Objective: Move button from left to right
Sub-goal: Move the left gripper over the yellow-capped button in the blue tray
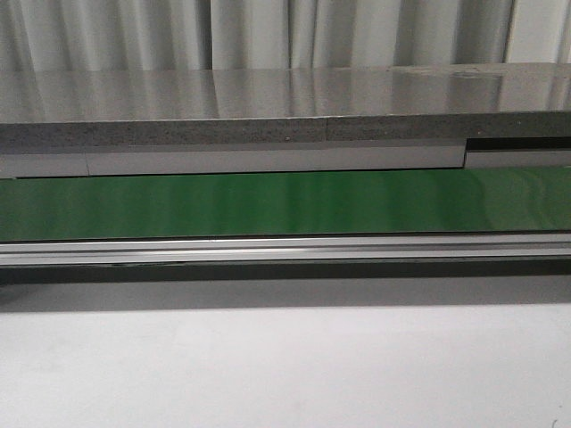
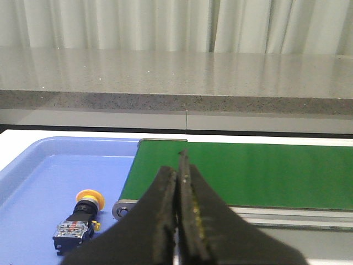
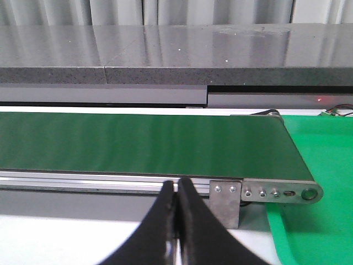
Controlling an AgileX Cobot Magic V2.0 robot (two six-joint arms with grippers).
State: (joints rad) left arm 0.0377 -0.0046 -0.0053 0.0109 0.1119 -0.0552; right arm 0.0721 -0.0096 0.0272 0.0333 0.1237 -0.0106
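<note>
The button (image 2: 79,219) lies on its side in the blue tray (image 2: 33,165) in the left wrist view, its yellow-orange cap pointing away and its black body nearer the camera. My left gripper (image 2: 177,172) is shut and empty, hanging in front of the green conveyor belt (image 2: 248,171), to the right of the button and apart from it. My right gripper (image 3: 176,185) is shut and empty too, in front of the belt's (image 3: 138,146) aluminium rail near its right end. Neither gripper nor the button appears in the front view.
The conveyor belt (image 1: 285,203) runs left to right across the table (image 1: 285,366), with a grey stone shelf (image 1: 268,107) behind it. A green tray (image 3: 320,182) lies past the belt's right end roller (image 3: 309,194). The blue tray sits at the belt's left end.
</note>
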